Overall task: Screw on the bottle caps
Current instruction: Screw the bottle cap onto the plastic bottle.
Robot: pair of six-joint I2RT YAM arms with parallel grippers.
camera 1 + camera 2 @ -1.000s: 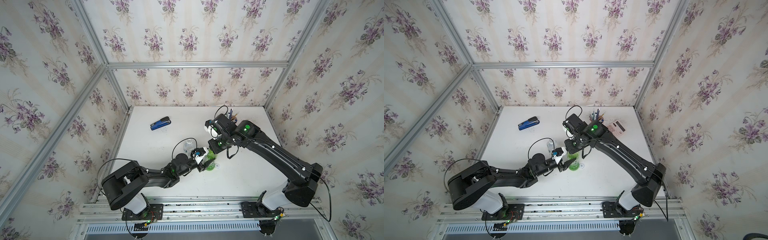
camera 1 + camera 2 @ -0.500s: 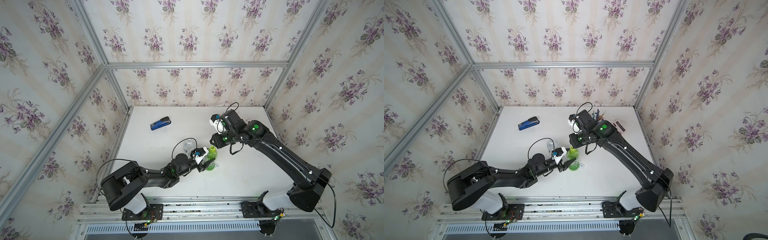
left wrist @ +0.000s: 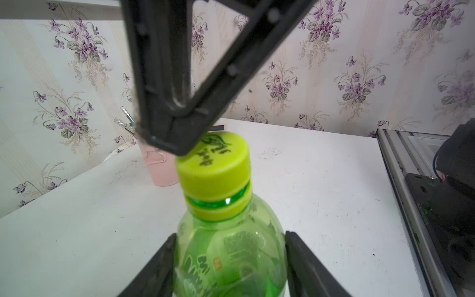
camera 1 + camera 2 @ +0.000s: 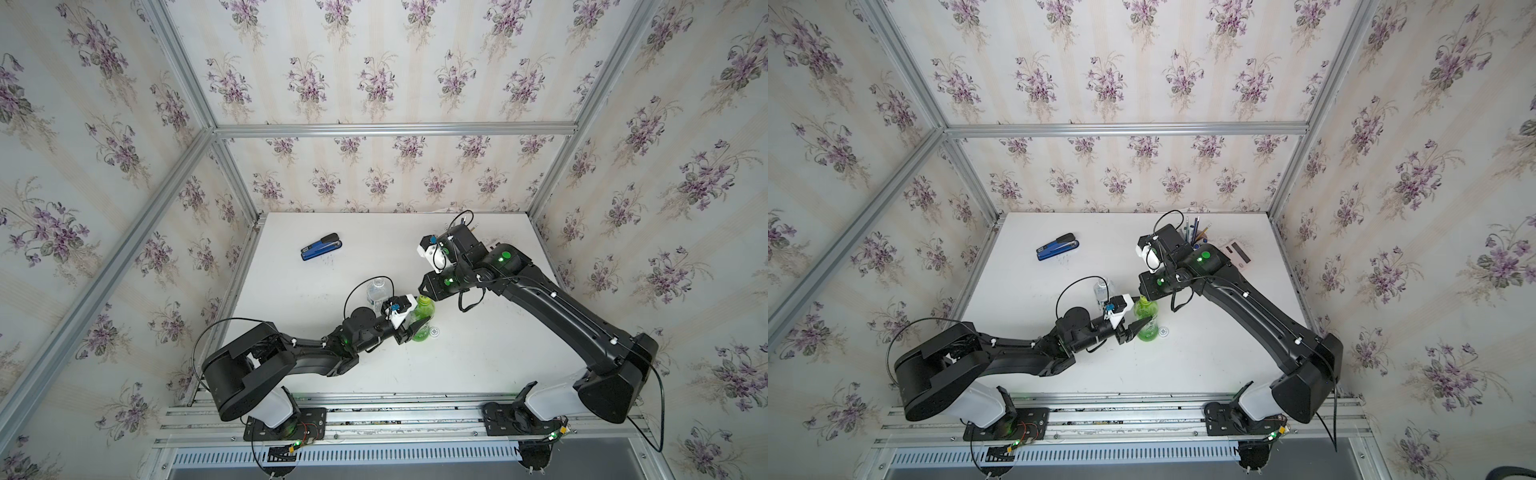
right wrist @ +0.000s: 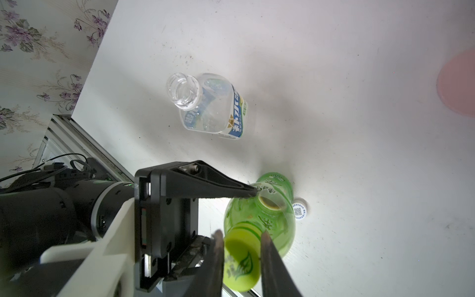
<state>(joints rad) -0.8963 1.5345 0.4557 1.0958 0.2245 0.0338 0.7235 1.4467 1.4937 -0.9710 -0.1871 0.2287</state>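
Left gripper (image 3: 230, 235) clamps translucent green plastic bottle (image 5: 257, 221); right gripper (image 5: 241, 232), jaws slightly apart, seemingly clear of its seated yellow-green screw cap (image 3: 214, 167); clear labelled bottle (image 5: 208, 105) open, white printed cap (image 5: 299, 209) loose on tabletop (image 5: 334, 128).

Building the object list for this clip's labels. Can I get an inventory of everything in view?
green bottle: 1, translucent green, upright mid-table
green cap: 1, yellow-green, on the green bottle's neck, gap on one side
clear bottle: 1, clear with a white-blue label, upright, uncapped, beside the green bottle
white cap: 1, white with a dark printed code, on the table by the green bottle's base
stapler: 1, blue and black, far left of the table
pen cup: 1, pink, far right of the table
flat pinkish item: 1, beside the pen cup, can't identify
table: 1, white
left gripper: 1, black, shut on the green bottle's body
right gripper: 1, black, straddling the green cap, grip unclear
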